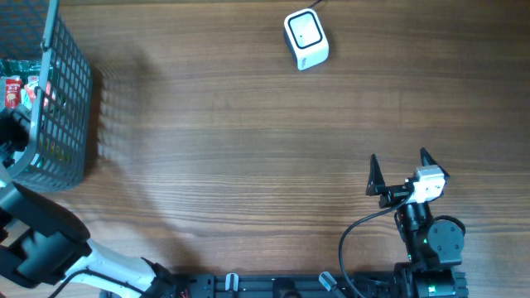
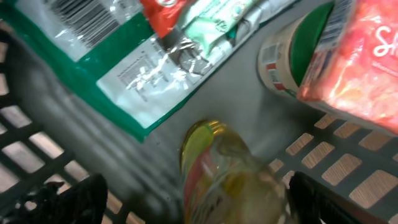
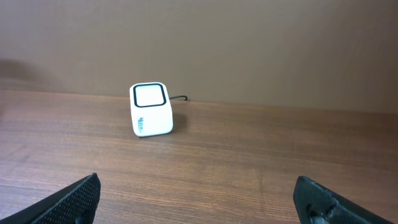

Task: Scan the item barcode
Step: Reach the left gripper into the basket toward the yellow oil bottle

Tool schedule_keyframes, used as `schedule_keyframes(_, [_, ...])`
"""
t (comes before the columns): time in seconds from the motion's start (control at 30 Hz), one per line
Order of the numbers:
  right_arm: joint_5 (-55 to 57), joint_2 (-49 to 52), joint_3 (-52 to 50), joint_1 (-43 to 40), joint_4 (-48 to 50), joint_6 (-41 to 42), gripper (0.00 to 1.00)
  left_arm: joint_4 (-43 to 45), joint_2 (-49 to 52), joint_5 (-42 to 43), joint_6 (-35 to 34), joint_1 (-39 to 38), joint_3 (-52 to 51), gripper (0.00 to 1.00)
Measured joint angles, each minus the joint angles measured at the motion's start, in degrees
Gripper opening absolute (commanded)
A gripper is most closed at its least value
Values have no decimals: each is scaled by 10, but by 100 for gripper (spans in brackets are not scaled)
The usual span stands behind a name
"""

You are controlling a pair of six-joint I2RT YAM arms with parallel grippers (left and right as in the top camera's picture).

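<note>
In the left wrist view, the left gripper (image 2: 196, 183) sits low in the frame inside the basket (image 2: 348, 168). Its two dark fingers (image 2: 68, 199) are at the lower left and lower right corners. The jaws are spread, straddling a clear bottle (image 2: 230, 174) with yellowish contents and a blurred label. There is a visible gap on the left side, and the right finger is just beside the bottle, so nothing is clamped. Beyond the bottle, a green-edged foil pouch (image 2: 93, 50) with a barcode lies across the upper left. A can (image 2: 283, 56) lies on its side at upper right, partly under a red packet (image 2: 360, 56) at the right edge.

In the right wrist view, the right gripper (image 3: 196, 186) has its fingertips at the two bottom corners, jaws released and wide with only the bare wooden table (image 3: 249, 149) between them. Farther off, left of centre, the white scanner (image 3: 150, 109) stands upright, a thin cable trailing behind it.

In the overhead view, the basket fills the upper left corner, the scanner is at top centre, and the right gripper is at lower right, well apart from both.
</note>
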Motion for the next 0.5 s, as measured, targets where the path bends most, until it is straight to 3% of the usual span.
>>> schedule_keyframes(0.03, [0,0,0,0,0,0,100,5,0,6,5,0,0,70])
schedule_keyframes(0.5, [0,0,0,0,0,0,100,12,16,34,20,-1,-1,59])
